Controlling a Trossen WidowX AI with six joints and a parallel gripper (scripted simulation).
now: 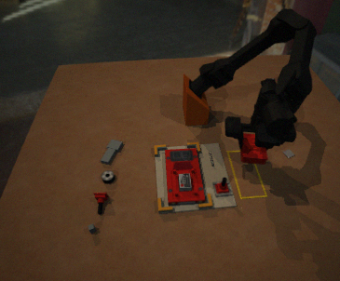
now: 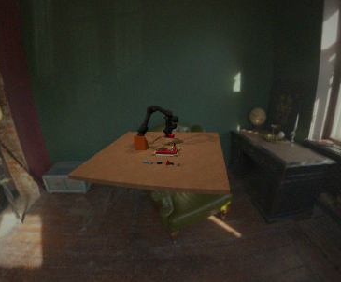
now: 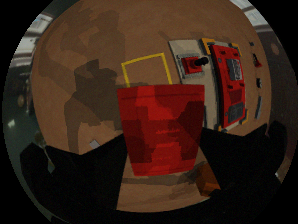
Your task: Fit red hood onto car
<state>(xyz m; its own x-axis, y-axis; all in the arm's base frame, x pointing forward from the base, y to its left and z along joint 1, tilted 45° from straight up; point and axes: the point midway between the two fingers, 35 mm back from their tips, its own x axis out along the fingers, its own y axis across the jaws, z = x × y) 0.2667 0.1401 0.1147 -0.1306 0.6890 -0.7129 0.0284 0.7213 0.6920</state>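
Observation:
The hood [image 1: 254, 153] [image 2: 169, 136] [image 3: 162, 115], a red shell, is off the table. My gripper [image 1: 252, 140] [image 3: 162, 133] is shut on it, one finger on each side. In the top view it hangs over the back end of the yellow outline, right of the jig. The red chassis [image 1: 170, 174] [image 2: 165, 151] [image 3: 227, 95] sits in the jig [image 1: 219, 160] [image 3: 211, 112] between orange corner brackets. The grey engine block [image 1: 184, 181] [image 3: 234, 69] is on its deck. The pegs are too small to make out clearly. The hood's corner holes are not visible.
A red piece with an upright black post [image 1: 223, 186] [image 3: 194, 64] stands on the jig's board, between chassis and yellow outline [image 1: 252, 197] [image 3: 144, 58]. Left are a grey part [image 1: 113, 150], a wheel [image 1: 108, 177], a red-and-black part [image 1: 101, 199] and a small grey cube [image 1: 91, 228]. An orange block [image 1: 195, 109] stands behind.

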